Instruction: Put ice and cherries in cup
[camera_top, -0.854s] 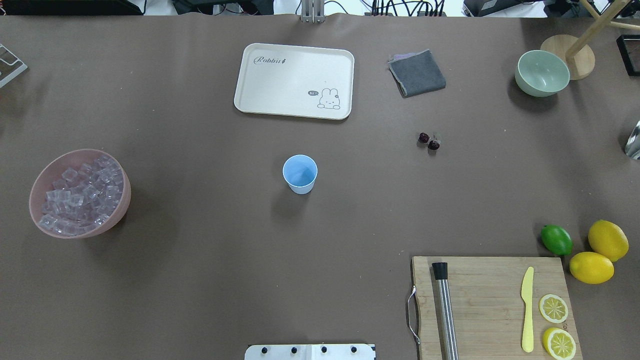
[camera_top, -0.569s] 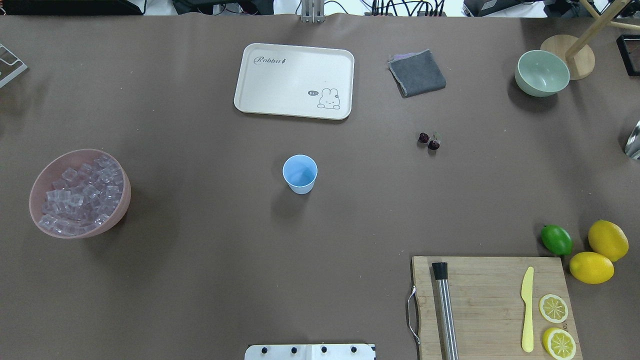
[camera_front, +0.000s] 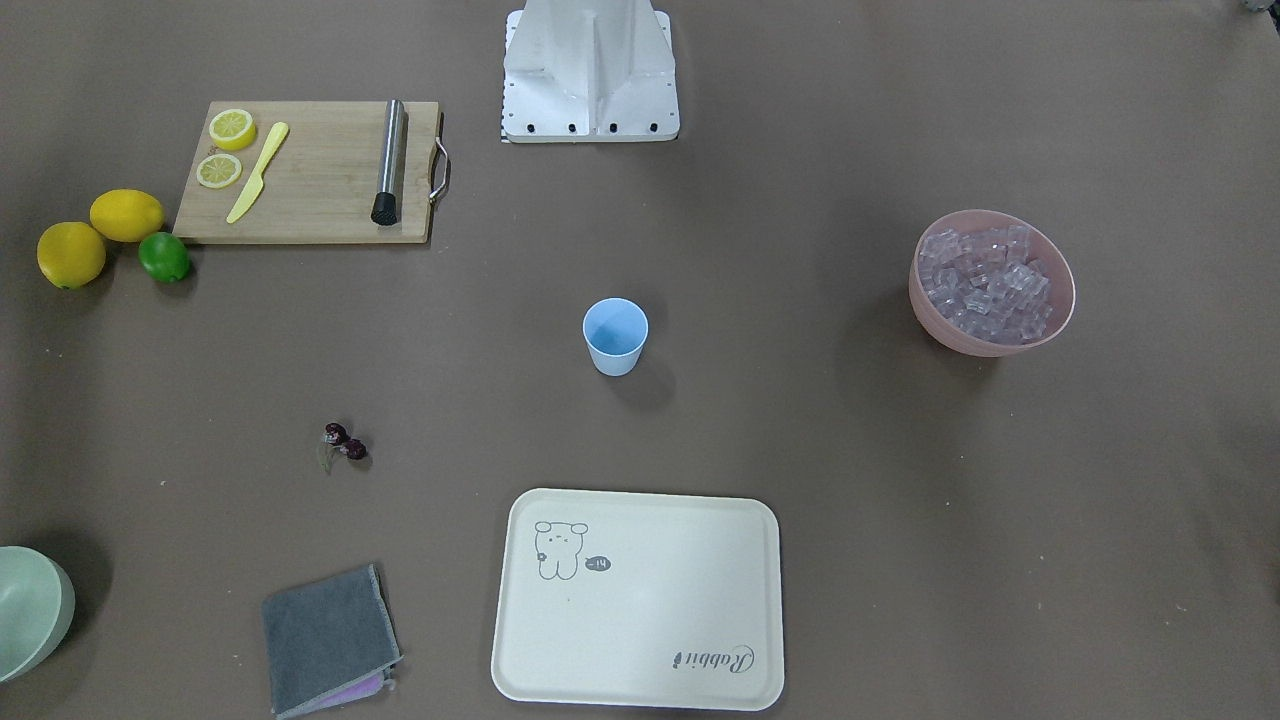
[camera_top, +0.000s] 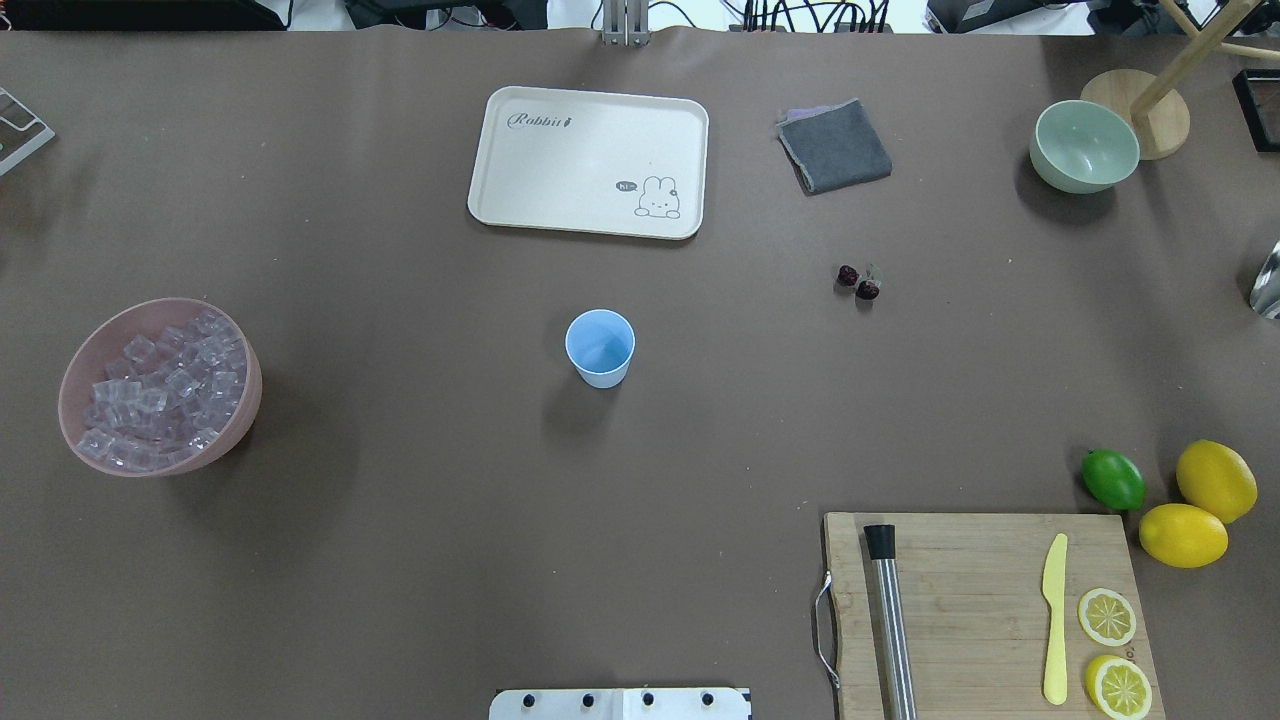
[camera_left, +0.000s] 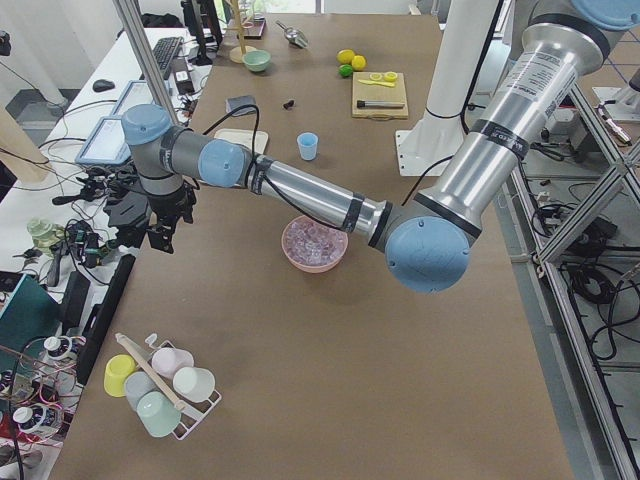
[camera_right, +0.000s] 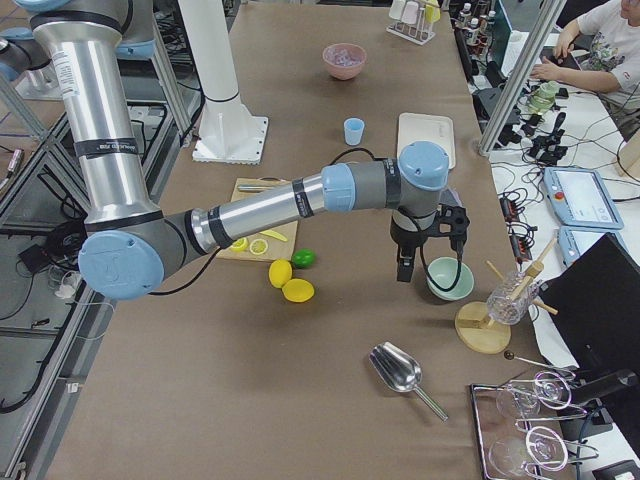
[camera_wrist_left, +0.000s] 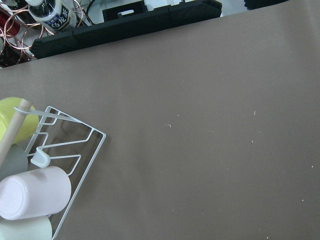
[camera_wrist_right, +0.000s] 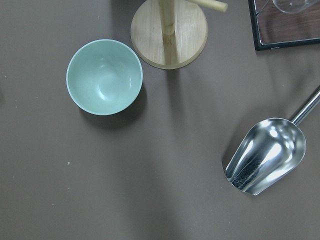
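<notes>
Upright at mid-desk, mouth open: the light blue cup (camera_top: 600, 347). Well apart from it, toward the left end, a pink bowl (camera_top: 72, 372) heaped with the ice cubes (camera_top: 155, 395). Right of the cup and a little nearer the far edge, the cherries (camera_top: 858, 282), a joined dark red pair with a pale stem, lying on the brown cover and touching nothing else. Along the far edge, a cream rabbit tray (camera_top: 588, 160) lying flat behind the cup, then a folded grey cloth (camera_top: 835, 146), then a pale green bowl (camera_top: 1085, 146) just beside the round base of a wooden stand (camera_top: 1150, 110) at the far right corner. At the near right corner, a bamboo cutting board (camera_top: 975, 610) carrying a steel muddler (camera_top: 890, 620), a yellow knife (camera_top: 1055, 620) and two lemon slices (camera_top: 1107, 617). Just off the board's far right corner, a lime (camera_top: 1113, 480) beside two whole lemons (camera_top: 1216, 480). At the right end, a metal scoop (camera_wrist_right: 265, 155), bowl up. Left gripper (camera_left: 160, 236) hanging from its wrist over the far edge near the left end, well apart from the pink bowl, above bare cover beside a wire rack (camera_wrist_left: 65, 150) of upturned cups. Fingers spread wide open. Right gripper (camera_right: 404, 270) pointing down near the far right corner, just beside the pale green bowl. Fingers likewise spread wide open.
</notes>
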